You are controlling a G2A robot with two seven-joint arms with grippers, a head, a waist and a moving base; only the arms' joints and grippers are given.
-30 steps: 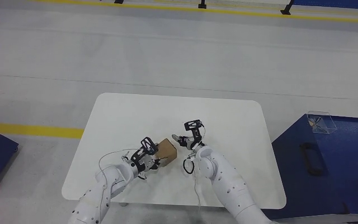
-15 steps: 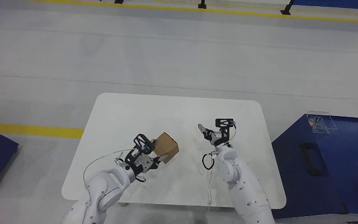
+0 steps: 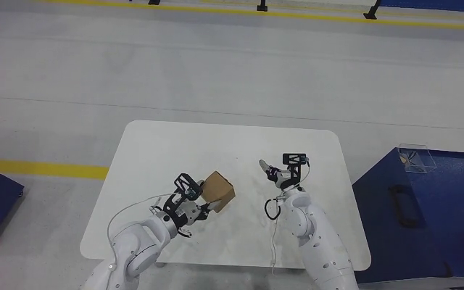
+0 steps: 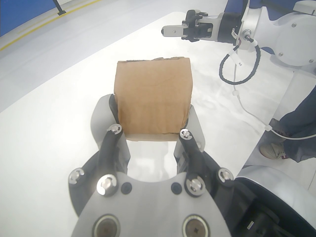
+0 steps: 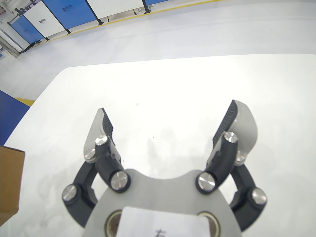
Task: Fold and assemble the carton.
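Right jaws drawn back; the carton was left with one arm.

We saw the right jaws, spread and empty, now well apart from the carton (image 3: 218,190). The left jaws pinched its near end, tilted above the smooth white table (image 3: 290,145), lower centre of the top view. It was matte brown board, boxy, its far edge ragged, perhaps not fully closed.

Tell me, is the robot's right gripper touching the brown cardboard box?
Apart. The top view shows bare white table between the open right gripper and the brown cardboard box, which sits clamped in the left gripper.
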